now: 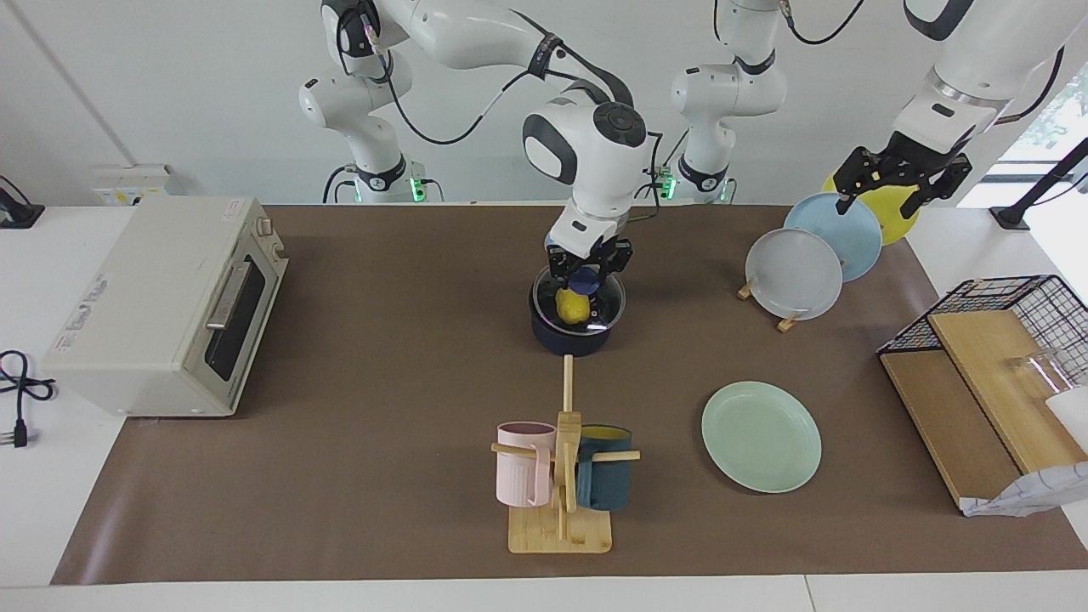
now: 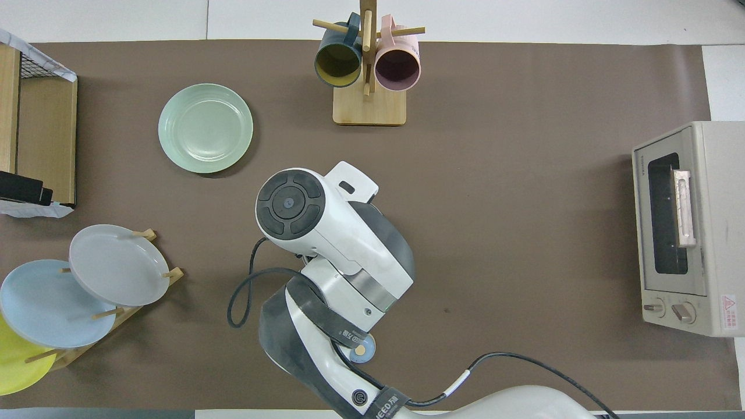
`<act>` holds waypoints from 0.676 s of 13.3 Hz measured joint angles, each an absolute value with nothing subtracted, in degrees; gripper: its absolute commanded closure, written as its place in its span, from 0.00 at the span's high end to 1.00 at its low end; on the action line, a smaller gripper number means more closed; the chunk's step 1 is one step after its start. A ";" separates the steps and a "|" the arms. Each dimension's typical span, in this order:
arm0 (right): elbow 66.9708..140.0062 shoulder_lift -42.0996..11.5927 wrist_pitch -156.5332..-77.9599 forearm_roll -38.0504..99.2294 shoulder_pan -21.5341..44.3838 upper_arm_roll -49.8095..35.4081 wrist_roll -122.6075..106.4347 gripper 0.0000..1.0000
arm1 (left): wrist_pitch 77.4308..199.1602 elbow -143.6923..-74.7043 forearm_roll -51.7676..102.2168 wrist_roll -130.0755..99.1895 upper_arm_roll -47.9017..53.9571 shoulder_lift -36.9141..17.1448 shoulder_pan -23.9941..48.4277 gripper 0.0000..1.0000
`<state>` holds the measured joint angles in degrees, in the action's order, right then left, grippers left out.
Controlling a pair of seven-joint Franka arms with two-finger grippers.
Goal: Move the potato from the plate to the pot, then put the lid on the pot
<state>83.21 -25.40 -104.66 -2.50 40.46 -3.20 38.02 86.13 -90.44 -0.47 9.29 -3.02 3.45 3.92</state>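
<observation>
**Potato in the pot, lid on top**

The lumpy yellow potato sits inside the dark navy pot, under the clear glass lid. The right gripper clasps its blue knob. The left gripper waits, spread, over the racked plates. The mint-green plate lies bare.

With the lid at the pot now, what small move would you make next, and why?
Probably open the right end effector and lift straight up. The lid appears seated on the pot, with the potato visible through the glass and the plate bare. The left end effector waits over the plate rack.
</observation>
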 measured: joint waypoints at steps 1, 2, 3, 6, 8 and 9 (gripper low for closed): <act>83.38 -25.40 -104.66 -2.50 40.46 -3.20 38.06 0.00 | 86.11 -90.44 -0.48 8.97 -3.00 3.34 3.92 1.00; 83.56 -25.39 -104.66 -2.50 40.49 -3.20 38.07 0.00 | 86.10 -90.47 -0.48 7.94 -2.84 3.08 3.92 1.00; 83.78 -25.35 -104.66 -2.50 40.59 -3.20 38.13 0.00 | 86.29 -90.61 -0.48 6.64 -2.36 2.75 3.94 1.00; 84.27 -25.27 -104.66 -2.50 41.05 -3.21 38.94 0.00 | 87.92 -91.89 -0.48 4.90 -0.46 1.63 4.04 1.00; 84.55 -25.11 -104.66 -2.50 41.06 -3.21 38.95 0.00 | 89.18 -92.18 -0.48 4.89 -0.25 1.09 4.06 1.00; 84.79 -24.99 -104.66 -2.50 41.06 -3.20 38.96 0.00 | 89.50 -92.17 -0.48 5.38 -0.39 0.87 4.06 1.00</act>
<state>84.79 -24.99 -104.66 -2.50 41.06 -3.20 38.96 89.50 -92.17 -0.48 5.38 -0.39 0.87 4.06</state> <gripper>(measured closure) 0.335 0.000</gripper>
